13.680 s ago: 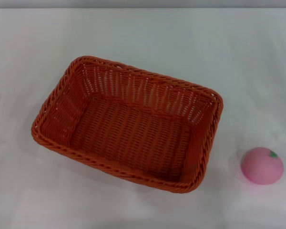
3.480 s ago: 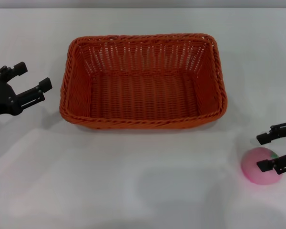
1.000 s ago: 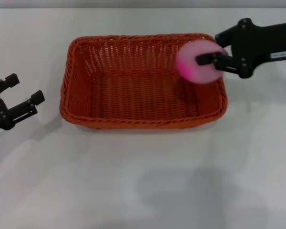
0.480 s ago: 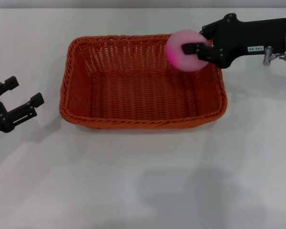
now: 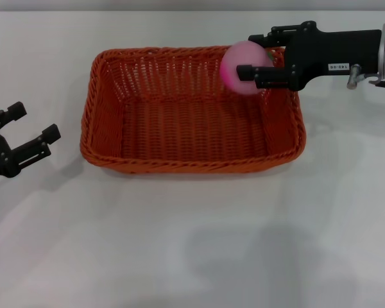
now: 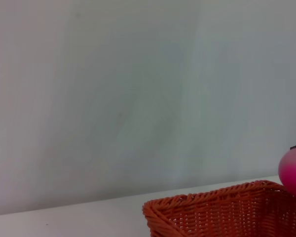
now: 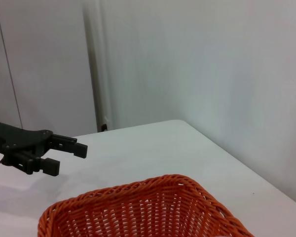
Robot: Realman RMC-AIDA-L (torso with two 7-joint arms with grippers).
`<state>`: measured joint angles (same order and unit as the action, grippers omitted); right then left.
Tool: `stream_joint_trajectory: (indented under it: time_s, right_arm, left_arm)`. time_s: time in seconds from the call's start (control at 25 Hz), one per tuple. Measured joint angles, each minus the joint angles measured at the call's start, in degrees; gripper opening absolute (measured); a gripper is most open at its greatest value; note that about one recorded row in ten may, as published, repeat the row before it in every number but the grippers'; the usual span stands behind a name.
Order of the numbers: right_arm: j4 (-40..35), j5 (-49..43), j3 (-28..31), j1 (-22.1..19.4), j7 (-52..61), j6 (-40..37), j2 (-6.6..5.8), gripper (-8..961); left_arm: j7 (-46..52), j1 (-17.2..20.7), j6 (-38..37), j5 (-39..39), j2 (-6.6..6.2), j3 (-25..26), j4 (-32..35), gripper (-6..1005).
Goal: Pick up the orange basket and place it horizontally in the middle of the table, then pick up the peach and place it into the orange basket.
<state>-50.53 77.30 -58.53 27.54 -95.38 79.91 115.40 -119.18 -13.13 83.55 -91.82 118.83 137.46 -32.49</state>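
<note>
The orange basket [image 5: 192,106] lies lengthwise across the middle of the white table [image 5: 192,244]; it also shows in the left wrist view [image 6: 217,212] and the right wrist view [image 7: 138,207]. The pink peach [image 5: 239,64] hangs blurred over the basket's far right corner, and its edge shows as a pink round [image 6: 293,170]. My right gripper [image 5: 247,56] reaches in from the right with its fingers spread open around the peach. Left of the basket, my left gripper [image 5: 35,120] stays open and holds nothing; the right wrist view catches it too [image 7: 71,159].
A pale wall rises behind the table's far edge. The right arm [image 5: 346,51] stretches over the table's far right side. White tabletop lies in front of the basket.
The right gripper's fingers have spread apart around the peach, which shifted slightly left and lower over the basket. The left gripper and the basket have moved since the first picture.
</note>
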Motion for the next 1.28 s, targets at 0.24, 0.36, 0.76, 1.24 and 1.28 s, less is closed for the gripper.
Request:
stream_joint_trajectory:
  time_s: [0.24,0.36,0.76,1.24,1.28]
  right_arm:
    - [0.11,0.05,-0.01,0.05,-0.14,-0.34,0.00,680]
    - [0.13,0.05,-0.01,0.06,-0.15,-0.47,0.00,709]
    - [-0.23,3.63,0.45,-0.88,-0.31,0.79,-0.24,701]
    - [0.45,11.40,15.69,-8.48,-4.17,7.13,-0.52,696]
    - [1.55,11.97,17.16,-9.20,-5.51,7.15,-0.55,695]
  left_arm:
    - [0.00,-0.14,0.36,-0.02,0.00,0.00,-0.03,878]
    - [0.00,-0.15,0.37,-0.03,0.00,0.00,-0.04,878]
    - [0.00,0.20,0.46,-0.03,0.00,0.00,-0.39,877]
    - [-0.68,0.30,0.35,1.92,-0.18,1.66,-0.63,878]
    - [-1.24,0.30,0.34,2.60,-0.18,1.66,-0.65,878]
